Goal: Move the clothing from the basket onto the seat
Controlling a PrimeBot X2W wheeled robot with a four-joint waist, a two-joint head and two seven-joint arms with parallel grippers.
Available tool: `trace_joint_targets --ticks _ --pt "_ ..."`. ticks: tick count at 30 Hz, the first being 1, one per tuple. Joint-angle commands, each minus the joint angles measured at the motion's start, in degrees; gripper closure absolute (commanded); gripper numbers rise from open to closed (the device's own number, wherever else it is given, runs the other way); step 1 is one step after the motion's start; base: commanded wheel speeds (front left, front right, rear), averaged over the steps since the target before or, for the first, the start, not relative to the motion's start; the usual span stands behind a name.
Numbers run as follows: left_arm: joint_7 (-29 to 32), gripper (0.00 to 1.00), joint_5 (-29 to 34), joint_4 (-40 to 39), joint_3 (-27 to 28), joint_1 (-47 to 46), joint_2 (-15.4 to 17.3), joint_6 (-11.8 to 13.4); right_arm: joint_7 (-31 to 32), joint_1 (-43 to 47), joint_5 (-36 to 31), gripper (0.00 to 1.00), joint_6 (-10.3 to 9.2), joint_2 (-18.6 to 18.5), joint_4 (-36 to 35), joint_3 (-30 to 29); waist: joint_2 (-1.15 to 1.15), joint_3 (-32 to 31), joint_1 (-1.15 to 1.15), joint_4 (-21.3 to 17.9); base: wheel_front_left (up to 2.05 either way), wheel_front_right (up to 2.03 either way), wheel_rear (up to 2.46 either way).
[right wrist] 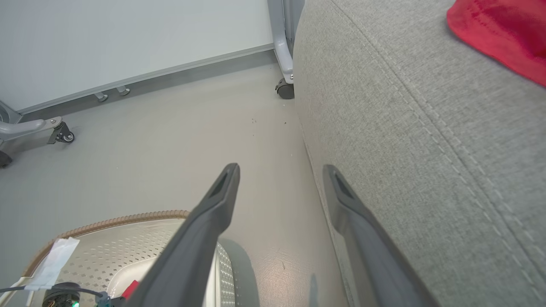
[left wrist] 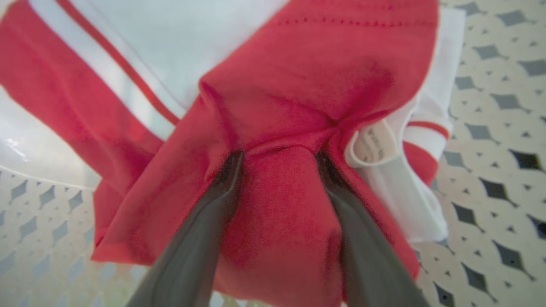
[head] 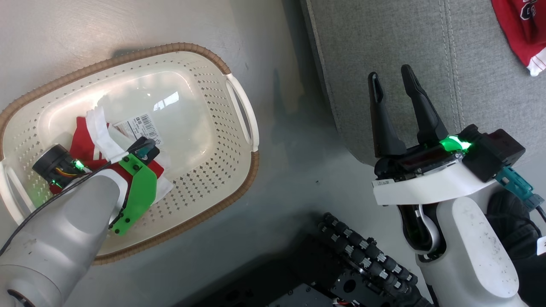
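Observation:
The cream basket (head: 213,76) stands on the floor at the left. A red garment with white stripes (head: 87,143) lies crumpled in it, beside the barcode sticker. My left arm reaches down into the basket. In the left wrist view my left gripper (left wrist: 279,155) is open, its tips pressed into the red clothing (left wrist: 298,85) with a ridge of cloth bulging between them. A second red garment (head: 518,30) lies on the grey seat (head: 405,42) at the upper right. My right gripper (head: 390,73) hangs open and empty over the seat's near edge (right wrist: 405,128).
A strip of grey floor (head: 290,149) separates the basket from the seat. My dark base with its cable chain (head: 367,256) fills the bottom middle. Caster-footed frame legs (right wrist: 283,85) stand by the far wall beside the seat.

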Motion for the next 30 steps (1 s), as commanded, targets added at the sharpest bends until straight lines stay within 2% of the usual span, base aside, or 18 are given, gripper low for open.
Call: trace_joint_targets --ticks 1,6,10,15,25,30 --pt "0.45 1.0 -0.01 -0.02 -0.15 -0.88 0.49 -0.15 -0.26 -0.76 0.15 0.0 -0.02 0.05 -0.21 0.09 0.0 -0.03 0.0 0.03 0.0 0.0 0.0" --pt "-0.37 1.0 1.56 -1.1 -0.18 -1.79 0.06 -0.08 -0.26 -0.86 -0.22 0.0 -0.02 0.06 -0.08 -0.13 0.0 -0.17 0.0 0.33 0.0 0.0 0.0" --pt "-3.73 1.0 2.97 -2.7 -0.24 -2.12 -1.09 -0.08 -0.26 -1.07 -0.92 0.0 -0.02 0.05 -0.05 -0.77 0.0 -0.96 0.0 1.31 0.0 0.0 0.0" --pt "-11.08 1.0 2.65 -4.55 0.49 -2.24 -2.98 -0.07 -0.27 -1.19 -2.83 0.0 -0.02 0.04 -0.14 -2.21 0.0 -3.58 0.0 3.42 0.0 0.0 0.0" --pt "-25.76 1.0 -1.09 -8.84 4.99 0.66 -6.87 2.34 -0.22 1.25 -7.08 0.0 -0.02 -0.01 -0.35 -6.01 0.0 -11.72 0.0 9.34 0.0 0.0 0.0" --pt "-32.78 1.0 -3.64 -11.72 7.93 2.72 -7.48 3.4 1.38 2.55 -9.22 0.0 -0.02 -0.02 -1.05 -7.93 0.0 -16.18 0.0 12.38 0.0 0.0 0.0"
